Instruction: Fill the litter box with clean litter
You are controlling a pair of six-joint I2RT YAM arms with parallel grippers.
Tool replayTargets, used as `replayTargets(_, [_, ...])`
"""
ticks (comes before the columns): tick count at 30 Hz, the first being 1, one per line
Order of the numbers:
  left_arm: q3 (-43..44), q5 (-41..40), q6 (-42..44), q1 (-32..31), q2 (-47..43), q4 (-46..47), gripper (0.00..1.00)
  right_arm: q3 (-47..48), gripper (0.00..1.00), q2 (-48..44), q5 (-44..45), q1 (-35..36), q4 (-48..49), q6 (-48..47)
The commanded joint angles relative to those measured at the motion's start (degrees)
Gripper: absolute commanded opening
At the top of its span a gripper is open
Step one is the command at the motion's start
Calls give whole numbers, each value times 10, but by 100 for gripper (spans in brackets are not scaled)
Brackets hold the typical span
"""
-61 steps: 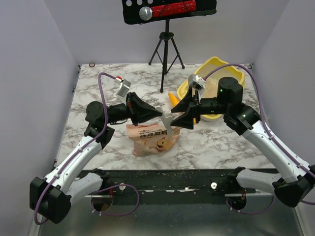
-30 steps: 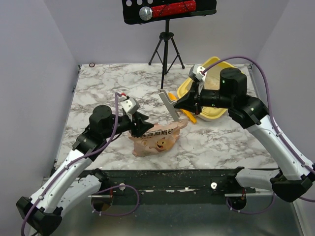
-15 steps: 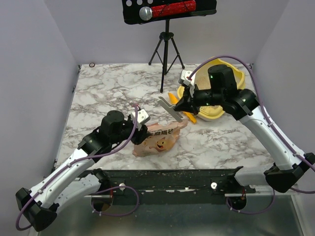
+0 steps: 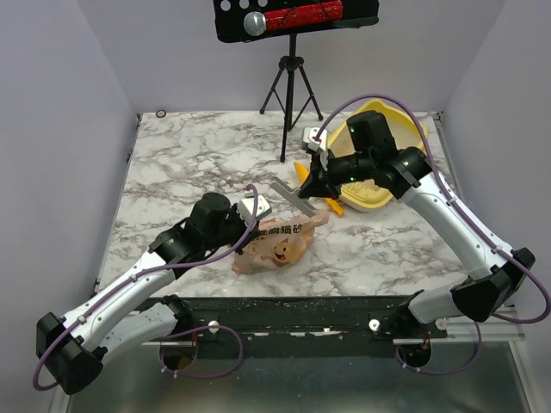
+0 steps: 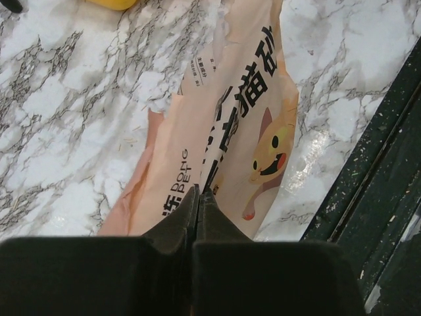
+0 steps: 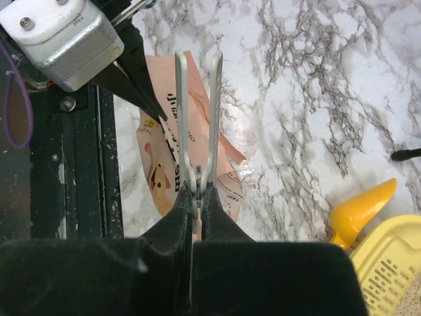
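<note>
Left gripper [image 5: 198, 194]: fingers drawn together on a fold of the paper bag [image 5: 243, 112], along the bag's middle in the left wrist view. In the overhead view this gripper [image 4: 247, 225] sits at the bag's [image 4: 277, 245] left end, lower centre of the frame.

Right gripper [image 6: 196, 197]: closed on the near end of a grey two-bar clip [image 6: 215, 112]. The bars run parallel, up the right wrist view, over the bag [image 6: 158, 161]. From above, the gripper [image 4: 312, 188] carries the clip [image 4: 288, 194] just above the bag's upper right end; contact between clip and bag cannot be determined.

Litter box [image 4: 368, 199]: upper right of the overhead view, on the marble table [image 4: 189, 155]. The right arm crosses over it and covers most of its interior. A yellow-orange scoop [image 4: 333, 205] lies at its left edge.

The bag stands up from the table, print on its sides. A black tripod [image 4: 291, 95] stands at the top centre.
</note>
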Motion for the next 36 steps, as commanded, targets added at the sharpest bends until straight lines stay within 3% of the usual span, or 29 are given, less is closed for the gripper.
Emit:
replayTargets(1, [6,7,6,-3,13,-29,0,12,0,16,-47,-3,-14,-33])
replayTargets(10, [7,-2,0,-3,6,-37,0,3,0,50,-98,-3,4,-80])
replayTargets(19, [1,-14,-6,-3,-4,-29,0,-77,0,33,-156,-3,80,-177])
replayTargets(25, [-3,-21,-9,-3,-17,-22,0,-76,0,51,-169,-3,63,-193])
replayTargets(36, [-6,-43,-14,-4,-28,-12,0,-76,0,78,-68,-3,-11,-206])
